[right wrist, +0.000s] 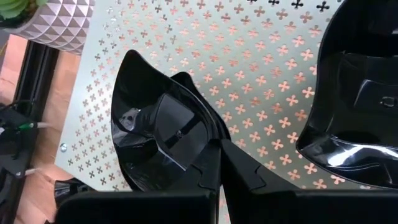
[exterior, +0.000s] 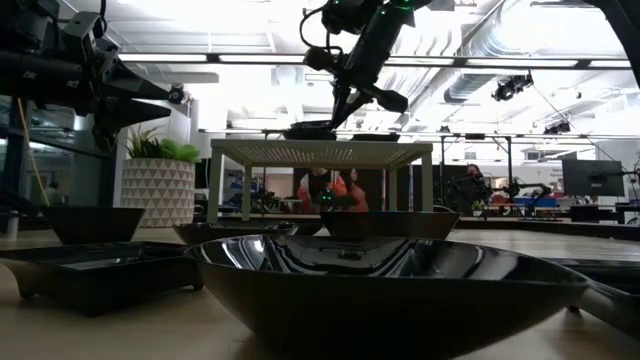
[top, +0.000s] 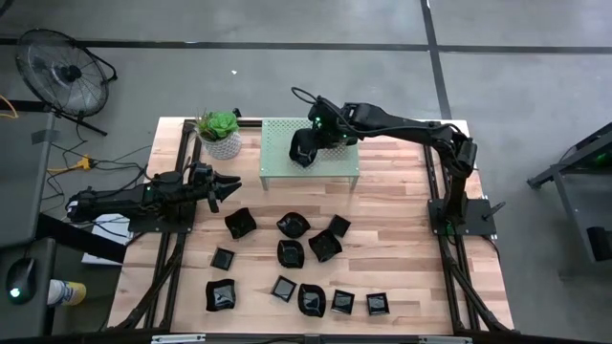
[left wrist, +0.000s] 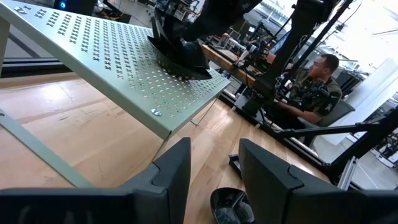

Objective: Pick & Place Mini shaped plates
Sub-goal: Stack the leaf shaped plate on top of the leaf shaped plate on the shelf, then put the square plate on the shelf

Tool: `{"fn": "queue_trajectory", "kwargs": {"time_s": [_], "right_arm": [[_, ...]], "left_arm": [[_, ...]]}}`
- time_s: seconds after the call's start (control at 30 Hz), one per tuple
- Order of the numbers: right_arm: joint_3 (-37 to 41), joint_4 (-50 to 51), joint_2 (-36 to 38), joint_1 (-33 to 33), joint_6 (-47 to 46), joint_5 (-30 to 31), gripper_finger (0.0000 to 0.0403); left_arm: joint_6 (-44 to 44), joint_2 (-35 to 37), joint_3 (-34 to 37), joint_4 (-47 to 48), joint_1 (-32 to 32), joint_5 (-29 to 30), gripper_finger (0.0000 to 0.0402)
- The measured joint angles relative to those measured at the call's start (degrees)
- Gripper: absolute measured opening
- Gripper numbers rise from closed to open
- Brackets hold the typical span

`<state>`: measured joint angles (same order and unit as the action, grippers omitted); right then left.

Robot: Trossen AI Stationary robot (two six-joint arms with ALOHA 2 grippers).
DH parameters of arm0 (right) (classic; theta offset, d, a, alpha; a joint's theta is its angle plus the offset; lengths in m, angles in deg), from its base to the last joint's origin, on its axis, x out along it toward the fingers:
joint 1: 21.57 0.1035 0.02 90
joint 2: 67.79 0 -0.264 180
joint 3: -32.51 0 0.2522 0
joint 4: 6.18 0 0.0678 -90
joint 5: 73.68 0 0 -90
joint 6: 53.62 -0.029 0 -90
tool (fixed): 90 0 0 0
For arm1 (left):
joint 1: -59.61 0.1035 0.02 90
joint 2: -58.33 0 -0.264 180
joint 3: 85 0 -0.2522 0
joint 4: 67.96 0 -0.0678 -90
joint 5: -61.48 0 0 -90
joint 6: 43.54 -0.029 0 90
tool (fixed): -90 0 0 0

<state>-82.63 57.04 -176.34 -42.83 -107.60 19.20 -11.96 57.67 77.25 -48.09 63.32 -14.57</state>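
Observation:
A pale-green perforated shelf [top: 325, 164] stands at the table's far middle. My right gripper [right wrist: 219, 163] reaches over it from the right, shut on a glossy black mini plate [right wrist: 155, 127] near the shelf's left part [top: 304, 149]. A second black plate [right wrist: 354, 93] lies flat on the shelf beside it. Several more black mini plates [top: 293, 225] lie spread on the wooden table nearer the front. My left gripper [top: 228, 182] waits level at the table's left, open [left wrist: 214, 177], with nothing between its fingers. My right gripper pinches the plate's raised rim [right wrist: 210, 138] between its two fingers at one corner. The fingers come slanting down from the table's right and far side. The plate is tilted, its low side at the shelf top [left wrist: 181, 65]; whether it rests there I cannot tell.
A green plant in a white patterned pot [top: 222, 136] stands just left of the shelf. A floor fan [top: 62, 72] stands beyond the table's far left corner. A person [left wrist: 314, 84] sits in the room behind. Bare wood lies between the shelf and the plates.

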Motion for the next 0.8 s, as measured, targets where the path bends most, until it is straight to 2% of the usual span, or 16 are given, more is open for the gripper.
{"fn": "queue_trajectory", "kwargs": {"time_s": [0.27,0.8], "right_arm": [[0.0,-0.5,0.0,0.0,0.0,-0.3,0.0002],[0.0,-0.7,0.0,0.0,0.4,0.0,0.0036]], "left_arm": [[0.0,0.0,0.0,0.0,0.0,0.0,0.0133],[0.0,0.0,0.0,0.0,0.0,0.0,0.0134]]}}
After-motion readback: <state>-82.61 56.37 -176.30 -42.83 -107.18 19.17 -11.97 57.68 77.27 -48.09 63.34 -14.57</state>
